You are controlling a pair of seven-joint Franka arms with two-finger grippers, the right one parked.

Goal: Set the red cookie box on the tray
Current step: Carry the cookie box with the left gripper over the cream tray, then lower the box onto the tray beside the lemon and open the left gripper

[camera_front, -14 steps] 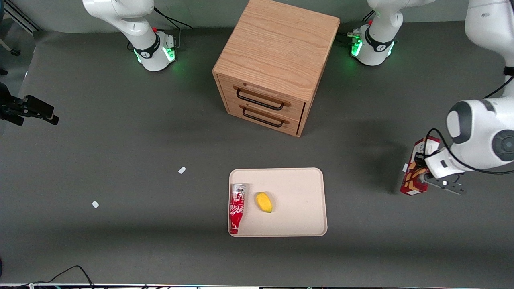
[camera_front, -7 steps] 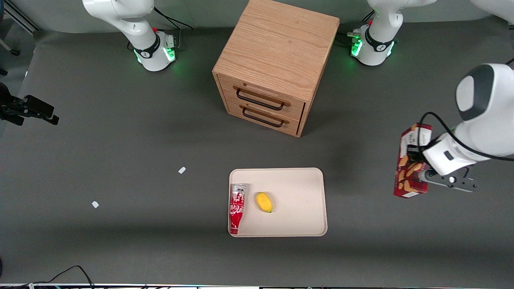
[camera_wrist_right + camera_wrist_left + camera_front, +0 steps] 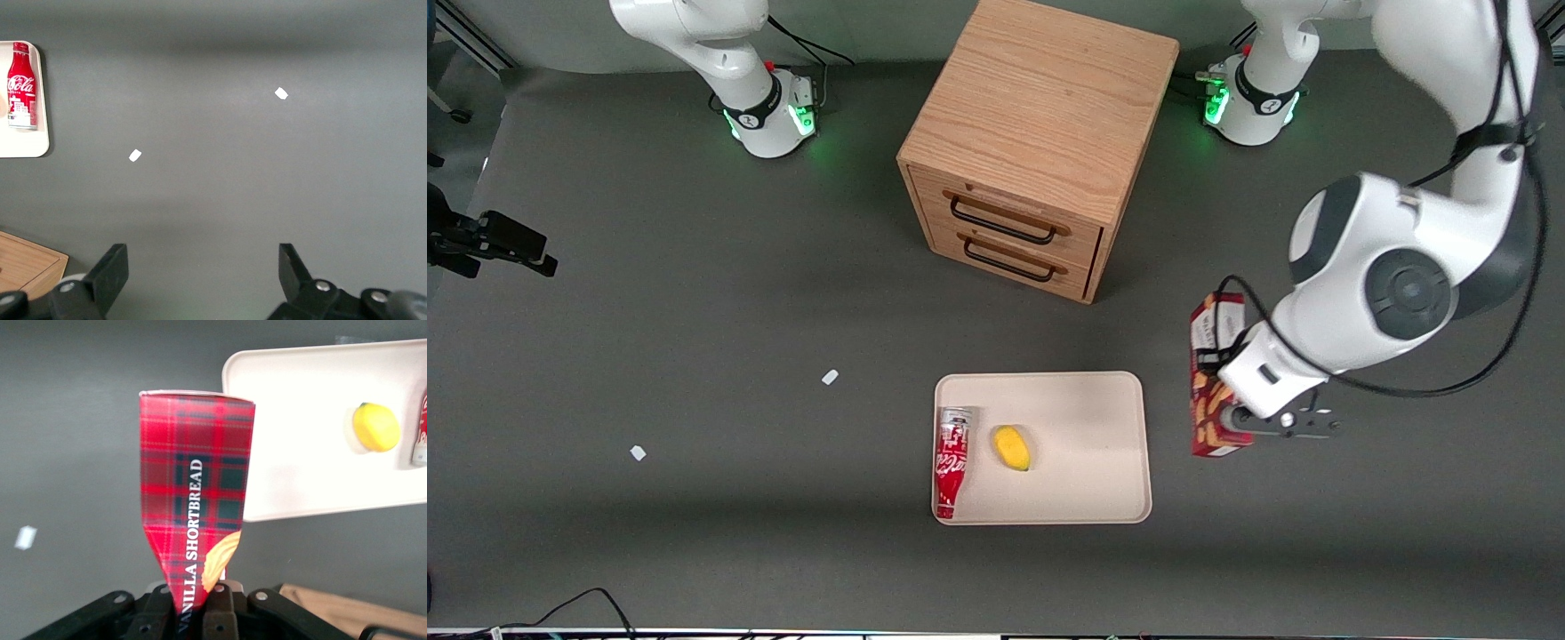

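The red cookie box [image 3: 1209, 382], a slim dark-red carton with cookie pictures, hangs in the air beside the tray [image 3: 1094, 418], toward the working arm's end of the table. My left gripper [image 3: 1227, 420] is shut on it and holds it above the table. In the left wrist view the box [image 3: 197, 497] shows red tartan and the words "vanilla shortbread", pinched between my fingers [image 3: 220, 603], with the tray [image 3: 300, 433] to its right. The beige tray holds a red-and-white drink bottle [image 3: 951, 460] and a yellow fruit [image 3: 1012, 447].
A wooden two-drawer cabinet [image 3: 1032, 142] stands farther from the front camera than the tray. Two small white scraps [image 3: 830, 377] [image 3: 638, 452] lie on the dark table toward the parked arm's end.
My left gripper has carried the red cookie box sideways toward the tray, from the working arm's end of the table to just beside the tray's edge.
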